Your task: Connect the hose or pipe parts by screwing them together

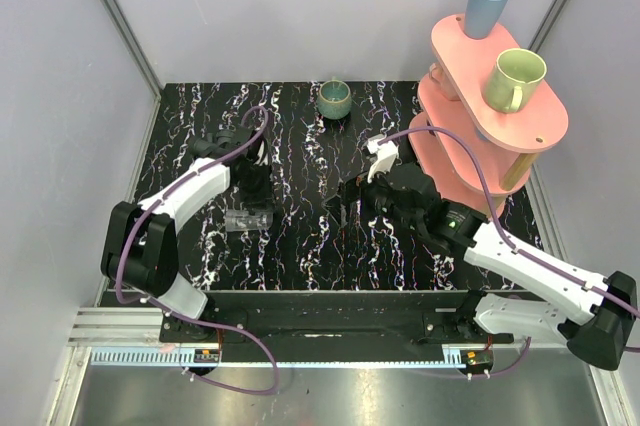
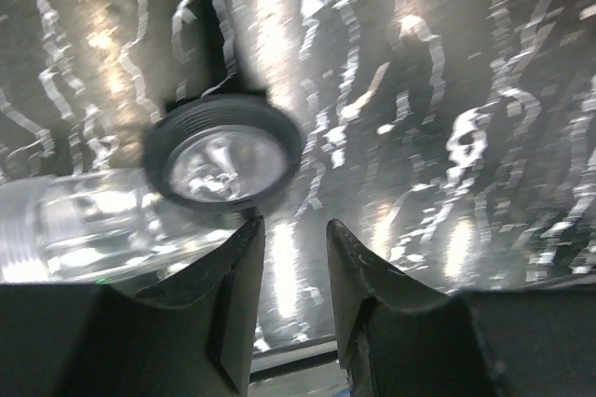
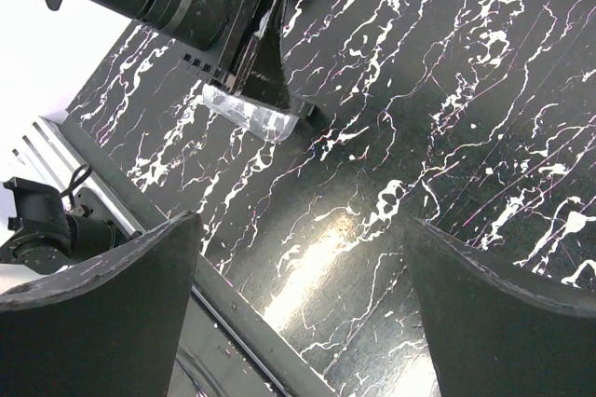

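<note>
Your left gripper stands narrowly parted and empty, just short of the dark grey plastic elbow fitting and the clear threaded plastic connector, which lie side by side near the left edge of the black white-veined table. Your right gripper gapes wide, holding nothing.

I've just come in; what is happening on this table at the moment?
The left claw is down by the dark grey elbow fitting and the clear threaded connector, which lie close together on the marbled table, apparently not yet joined. Its fingers stand near each other with nothing between them. The right claw hovers wide open and empty over the table's middle.
</note>
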